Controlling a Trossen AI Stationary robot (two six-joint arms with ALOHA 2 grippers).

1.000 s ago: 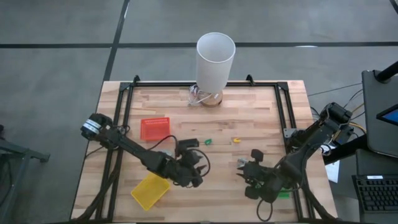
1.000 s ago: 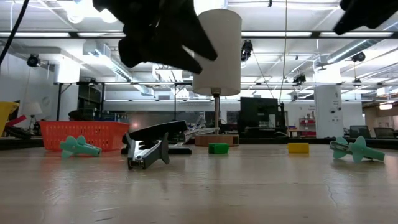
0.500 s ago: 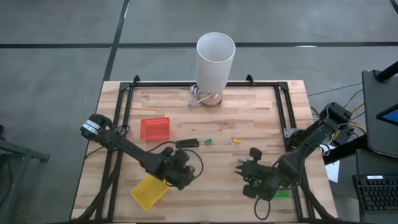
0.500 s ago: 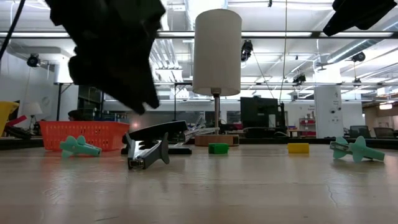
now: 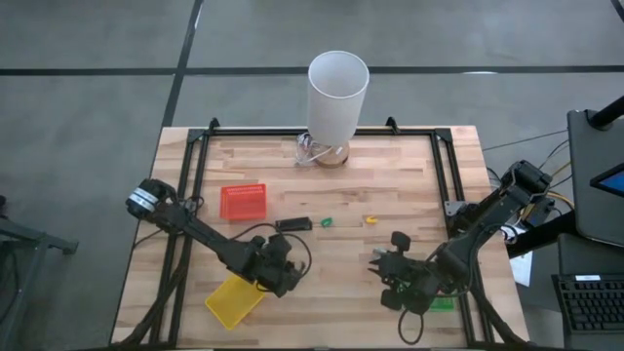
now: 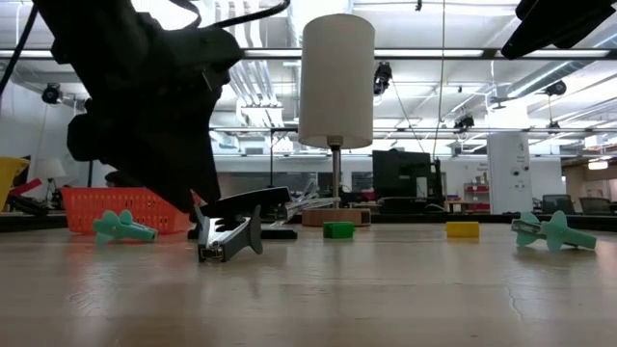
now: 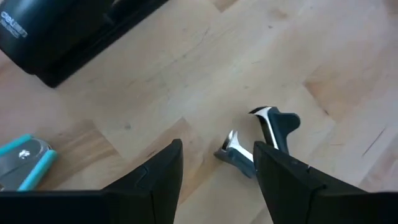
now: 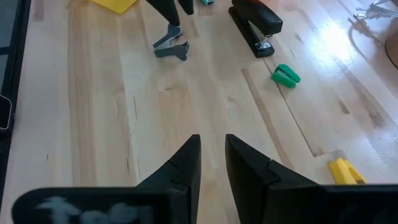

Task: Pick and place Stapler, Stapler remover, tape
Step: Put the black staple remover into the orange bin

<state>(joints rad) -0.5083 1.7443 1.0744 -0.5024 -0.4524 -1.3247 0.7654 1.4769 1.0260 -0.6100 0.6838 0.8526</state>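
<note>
The black stapler lies flat on the wood, also seen in the left wrist view and the low view. A small black-and-grey staple remover rests on the table just ahead of my left gripper, which is open and low over it. Whether a finger touches the remover, I cannot tell. A green tape piece and a yellow one lie past the stapler. My right gripper hovers toward the table's near right, narrowly open and holding nothing.
A red tray sits at the left middle and a yellow tray near the left front edge. A white cylinder lamp stands at the far edge. Teal pieces lie on both sides.
My left gripper has moved toward the table's left and downward, coming in low over the staple remover. The stapler, remover and tape pieces have stayed where they were.
</note>
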